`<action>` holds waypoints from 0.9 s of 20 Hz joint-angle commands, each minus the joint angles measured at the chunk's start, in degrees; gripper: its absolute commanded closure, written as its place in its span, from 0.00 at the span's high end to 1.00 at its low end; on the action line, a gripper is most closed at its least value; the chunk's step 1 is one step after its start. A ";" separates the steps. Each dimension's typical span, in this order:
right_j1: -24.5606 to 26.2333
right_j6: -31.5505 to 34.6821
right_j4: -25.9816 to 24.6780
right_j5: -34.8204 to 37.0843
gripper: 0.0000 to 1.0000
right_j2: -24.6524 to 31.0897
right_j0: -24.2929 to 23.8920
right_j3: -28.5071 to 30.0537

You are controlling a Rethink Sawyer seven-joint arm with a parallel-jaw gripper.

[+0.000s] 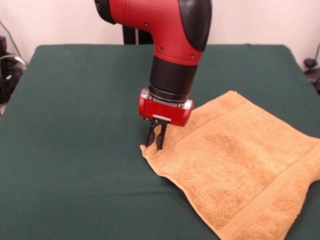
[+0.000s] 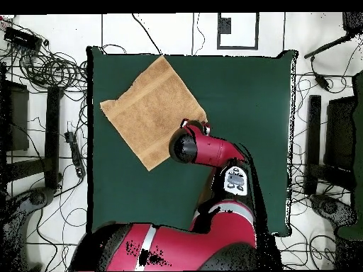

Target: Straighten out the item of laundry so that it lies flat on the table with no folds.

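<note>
Fingers [image 1: 155, 141] nearly clenched at towel [image 1: 240, 165] corner on table [image 1: 75, 125], cables [image 2: 49, 71] beside.

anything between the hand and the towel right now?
Nothing visible. The hand is already down at the towel's corner, fingers close together at its edge; whether they pinch the cloth is unclear. The green table around that corner shows no other objects.

Towel [image 1: 240, 165] on table [image 1: 75, 125]; tool [image 1: 155, 140] at towel's corner.
</note>
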 commanded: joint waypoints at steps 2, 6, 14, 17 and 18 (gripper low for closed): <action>6.12 10.90 3.66 6.49 0.00 0.10 1.47 1.84; 4.56 11.12 2.72 3.73 0.00 0.90 -0.22 5.93; 2.56 7.66 -3.64 -3.21 0.00 5.60 -7.87 11.31; 2.11 6.97 -5.72 -4.84 0.00 6.20 -9.79 12.59; 1.92 6.50 -6.63 -5.18 0.00 6.72 -10.80 13.04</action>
